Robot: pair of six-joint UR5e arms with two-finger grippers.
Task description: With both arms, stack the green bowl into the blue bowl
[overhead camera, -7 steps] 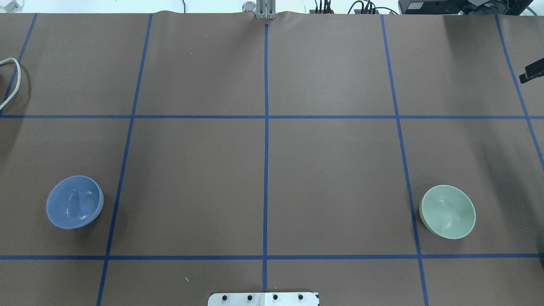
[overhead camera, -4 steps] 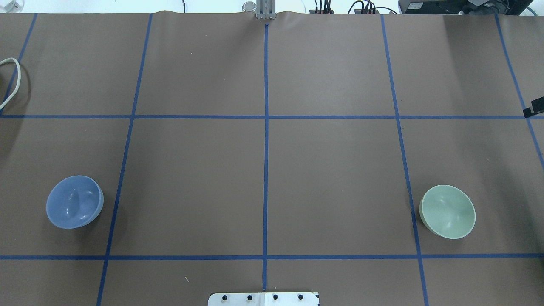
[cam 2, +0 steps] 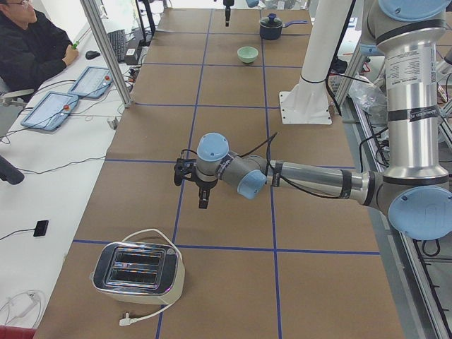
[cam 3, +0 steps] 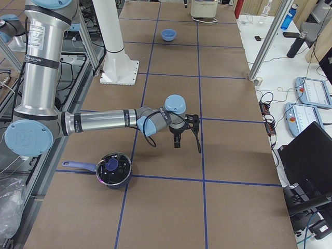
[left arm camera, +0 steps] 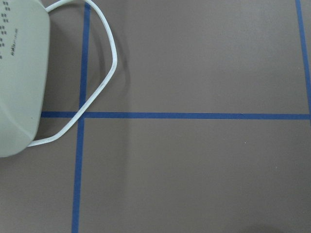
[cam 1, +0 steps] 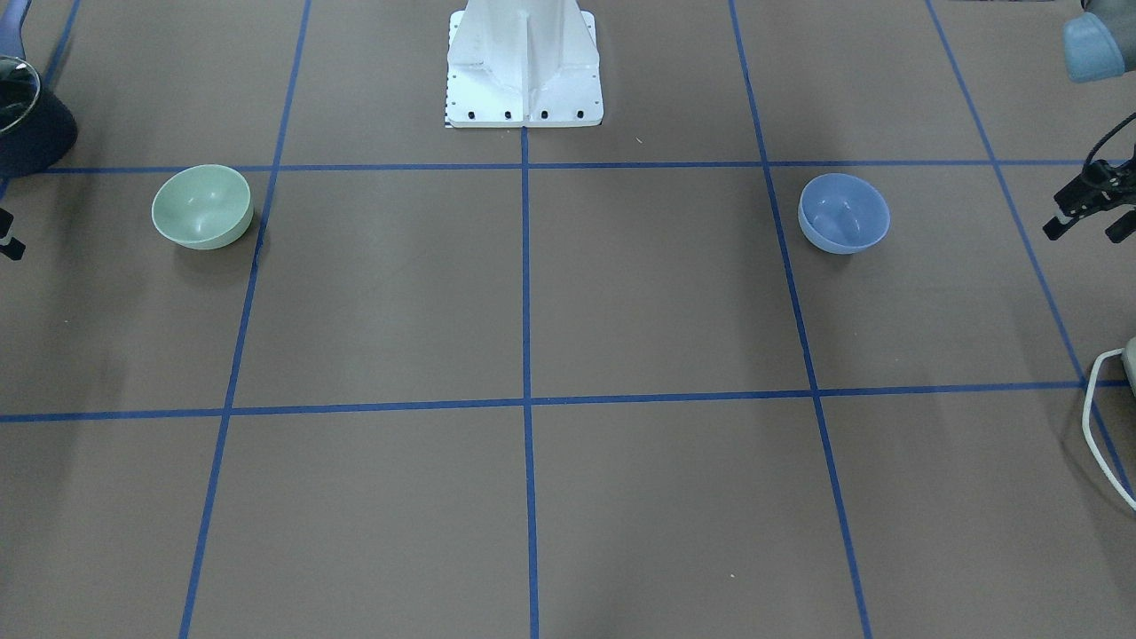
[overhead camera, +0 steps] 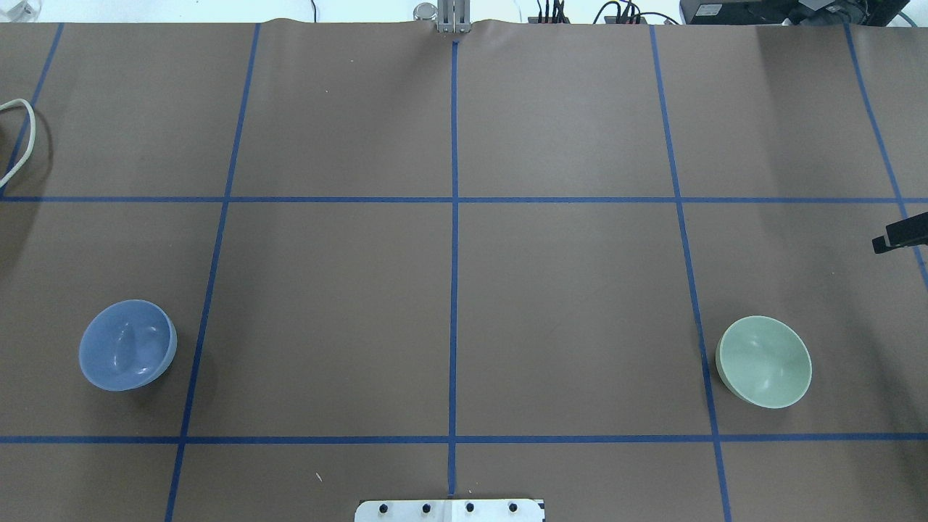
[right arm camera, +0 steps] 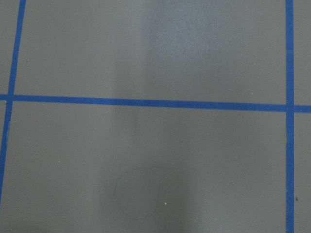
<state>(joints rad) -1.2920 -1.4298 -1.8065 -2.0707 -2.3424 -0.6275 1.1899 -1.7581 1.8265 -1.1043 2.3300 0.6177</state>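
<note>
you had the green bowl sitting upright on the brown table on the robot's right side, just beside a blue tape line. the blue bowl sat upright on the robot's left side, well apart from it. the white pedestal stood between them at the robot's edge. both bowls stood clear of the grippers.

the left gripper hung above the table beyond the blue bowl, fingers spread and holding nothing, near the toaster. the right gripper hung beyond the green bowl, fingers likewise apart and empty, near a dark pot. the left wrist view caught the toaster's white cord.
</note>
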